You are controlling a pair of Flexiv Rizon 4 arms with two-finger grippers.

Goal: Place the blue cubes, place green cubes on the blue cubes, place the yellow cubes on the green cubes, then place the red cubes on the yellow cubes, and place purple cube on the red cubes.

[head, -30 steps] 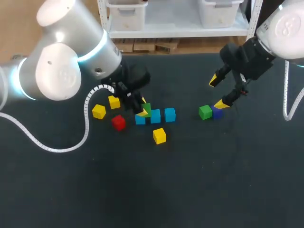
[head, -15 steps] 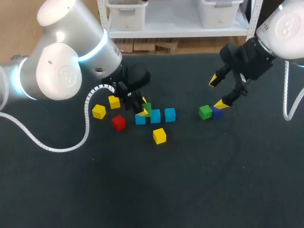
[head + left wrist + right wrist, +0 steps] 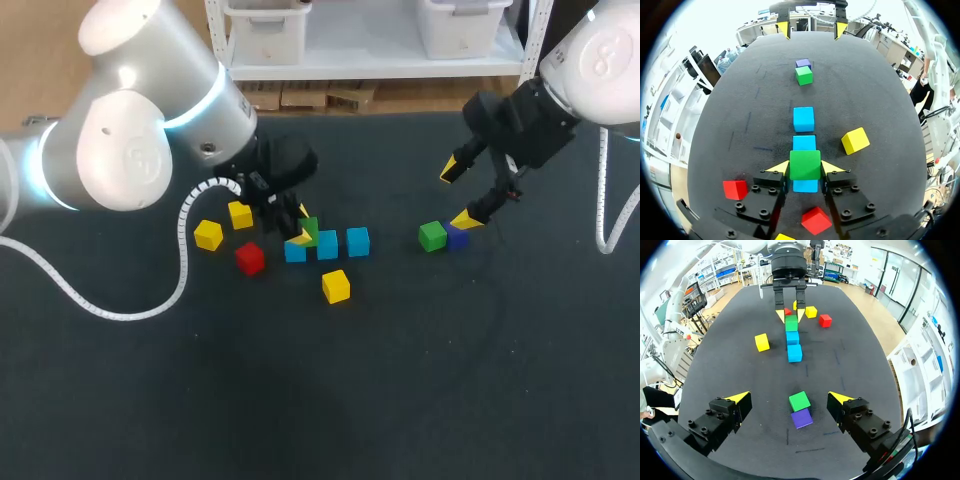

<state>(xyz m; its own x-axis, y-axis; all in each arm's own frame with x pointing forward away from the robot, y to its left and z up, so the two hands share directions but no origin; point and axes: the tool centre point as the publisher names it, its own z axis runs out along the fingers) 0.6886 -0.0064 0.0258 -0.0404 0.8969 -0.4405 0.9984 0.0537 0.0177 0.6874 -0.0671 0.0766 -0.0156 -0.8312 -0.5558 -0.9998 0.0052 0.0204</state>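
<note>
Left hand [image 3: 805, 168]: clenched on a small green cube [image 3: 805, 164], just over the gap between the left and middle blue cubes of a row.
Right hand [image 3: 790, 398]: released, spread wide, above another green cube [image 3: 799, 401] touching a small purple cube [image 3: 801, 418].
Bench [image 3: 400, 380]: dark; yellow cubes [image 3: 336, 286] and a red cube [image 3: 249, 258] lie near.

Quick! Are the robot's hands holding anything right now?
Left gripper: jaws closed on a green cube.
Right gripper: jaws open, holding nothing.
</note>
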